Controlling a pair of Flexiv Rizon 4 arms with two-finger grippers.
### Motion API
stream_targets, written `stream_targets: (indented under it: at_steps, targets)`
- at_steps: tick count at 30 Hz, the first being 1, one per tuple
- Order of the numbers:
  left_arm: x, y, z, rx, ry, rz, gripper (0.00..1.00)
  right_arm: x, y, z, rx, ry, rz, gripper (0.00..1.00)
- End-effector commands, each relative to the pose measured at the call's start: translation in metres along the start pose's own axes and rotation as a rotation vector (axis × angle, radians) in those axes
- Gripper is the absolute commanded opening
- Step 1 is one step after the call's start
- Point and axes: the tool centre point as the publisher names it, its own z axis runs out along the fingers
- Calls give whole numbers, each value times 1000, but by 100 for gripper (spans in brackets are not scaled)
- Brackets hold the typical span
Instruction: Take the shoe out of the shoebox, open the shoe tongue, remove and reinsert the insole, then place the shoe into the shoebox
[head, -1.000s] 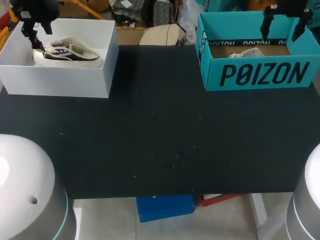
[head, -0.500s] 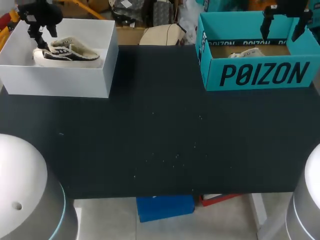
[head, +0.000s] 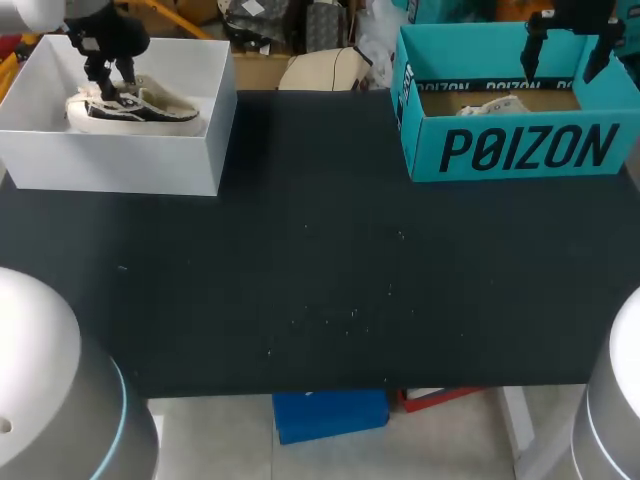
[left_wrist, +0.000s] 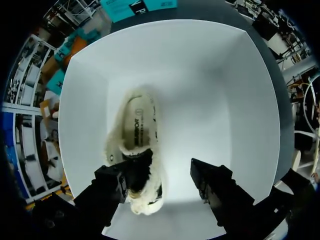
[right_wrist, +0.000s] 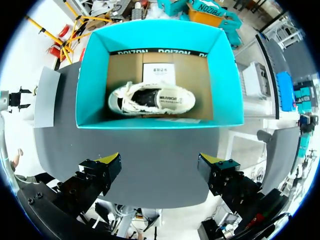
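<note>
Left gripper (left_wrist: 162, 172) closing, held over heel of shoe (left_wrist: 134, 125) in white box (left_wrist: 230, 100) | shoe is judged light, soft, fleecy-rimmed | hold is best taken at the heel collar.

In the head view the teal shoebox (head: 520, 150) hides most of its shoe (head: 492, 105).

A dark table (head: 320, 280) carries two open boxes along its far edge, well apart. The white box (head: 120, 165) sits at the far left corner. The teal box (head: 520, 150) sits at the far right, its printed long wall facing the near side. Pale specks (head: 352, 312) dot the middle of the tabletop.
</note>
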Motion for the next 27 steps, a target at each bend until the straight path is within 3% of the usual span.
stream_targets:
  at_steps: [1,7,23,24,25,26,27]
  targets:
    - [-11,2,21,-6,18,-6,61,0,0,0,0,0,0,100]
    - [-5,2,44,-14,39,-11,50,0,0,0,0,0,0,100]
    - [0,5,83,-39,69,-31,47,0,0,0,0,0,0,100]
    - [0,5,84,-33,71,-35,35,0,0,0,0,0,0,100]
    - [0,5,84,-27,71,-41,12,0,0,0,0,0,0,100]
    - [0,5,84,-32,66,-37,0,0,0,0,0,0,0,100]
    - [-1,5,84,-34,63,-39,0,0,0,0,0,0,0,100]
